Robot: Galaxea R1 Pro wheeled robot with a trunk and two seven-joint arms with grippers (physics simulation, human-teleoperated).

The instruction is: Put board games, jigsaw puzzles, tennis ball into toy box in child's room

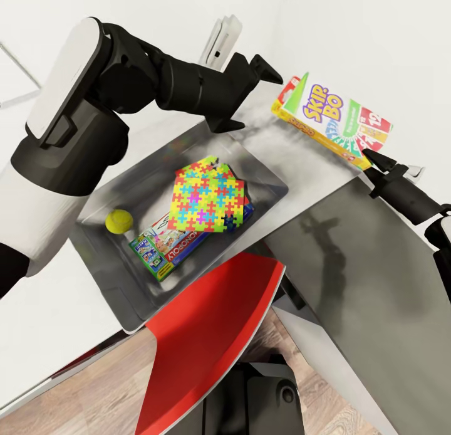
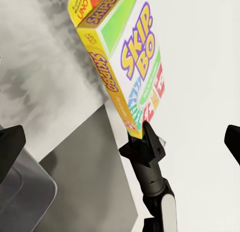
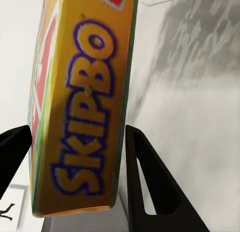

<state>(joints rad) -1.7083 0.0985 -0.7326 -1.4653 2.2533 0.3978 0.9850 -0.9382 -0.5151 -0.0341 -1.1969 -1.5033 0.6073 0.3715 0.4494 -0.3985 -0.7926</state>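
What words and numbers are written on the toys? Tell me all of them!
"SKIP-BO": front and yellow side of the game box held in the right gripper.
"12": red card pictured on that box's front.
"UNO": its end flap, left wrist view; the tiny words beside it read "From the Makers of".
"MONOPOLY": side of the green box in the toy box.
Jigsaws, ball: no writing.

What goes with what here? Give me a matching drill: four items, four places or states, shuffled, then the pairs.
Things:
1. Skip-Bo box
2. tennis ball
3. jigsaw puzzles
4. left gripper

Places or states:
A. open, holding nothing
B. lying on the Monopoly box
C. gripped at one end by the right gripper, off the table
D. on the toy box floor, beside the games

Pairs: 1-C, 2-D, 3-B, 4-A
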